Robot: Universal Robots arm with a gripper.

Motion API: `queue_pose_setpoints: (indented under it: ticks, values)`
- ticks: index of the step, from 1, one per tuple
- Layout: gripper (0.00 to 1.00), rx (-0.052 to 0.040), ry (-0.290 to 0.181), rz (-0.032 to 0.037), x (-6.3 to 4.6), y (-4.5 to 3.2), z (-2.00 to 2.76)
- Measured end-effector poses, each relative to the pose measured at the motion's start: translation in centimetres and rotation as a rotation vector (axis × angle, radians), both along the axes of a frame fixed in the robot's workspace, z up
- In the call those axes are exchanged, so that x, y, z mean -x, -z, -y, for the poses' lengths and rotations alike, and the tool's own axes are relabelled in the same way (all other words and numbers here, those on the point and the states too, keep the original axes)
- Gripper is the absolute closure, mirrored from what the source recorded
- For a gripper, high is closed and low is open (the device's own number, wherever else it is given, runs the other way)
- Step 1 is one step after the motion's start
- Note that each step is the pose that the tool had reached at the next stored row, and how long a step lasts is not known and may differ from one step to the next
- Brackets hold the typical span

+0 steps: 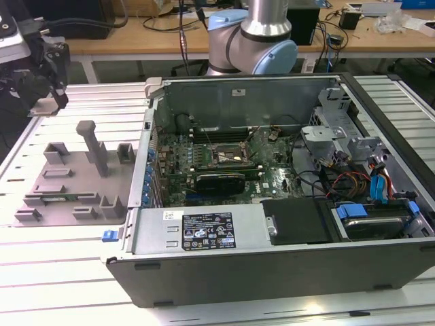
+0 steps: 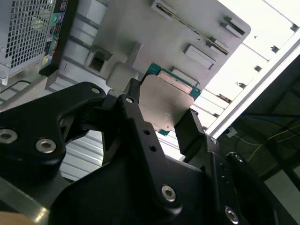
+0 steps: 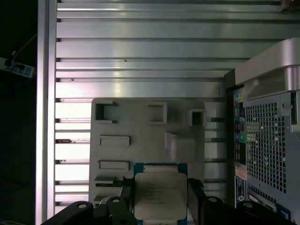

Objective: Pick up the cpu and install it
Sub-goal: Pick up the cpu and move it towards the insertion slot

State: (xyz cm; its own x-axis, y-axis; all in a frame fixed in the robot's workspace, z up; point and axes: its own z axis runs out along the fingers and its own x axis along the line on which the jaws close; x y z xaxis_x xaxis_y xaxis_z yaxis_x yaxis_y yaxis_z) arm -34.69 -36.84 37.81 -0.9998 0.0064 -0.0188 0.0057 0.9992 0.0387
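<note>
Gripper [image 3: 161,200] | closed on cpu [image 3: 161,193] | cpu between jaws, above grey fixture [image 3: 140,126]

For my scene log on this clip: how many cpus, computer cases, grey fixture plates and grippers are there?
cpu: 1, held between the jaws
gripper: 1
computer case: 1, lid off
grey fixture plate: 1
Total: 4

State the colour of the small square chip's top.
Silvery grey, on the small flat square cpu; clearest in the first wrist view.
</note>
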Motion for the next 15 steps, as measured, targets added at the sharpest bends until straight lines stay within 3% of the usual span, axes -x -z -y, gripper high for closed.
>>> queue_pose_setpoints:
  ticks: [15]
  values:
    - [0.45, 0.0001, 0.000, 0.0000, -3.6, 0.00, 0.06]
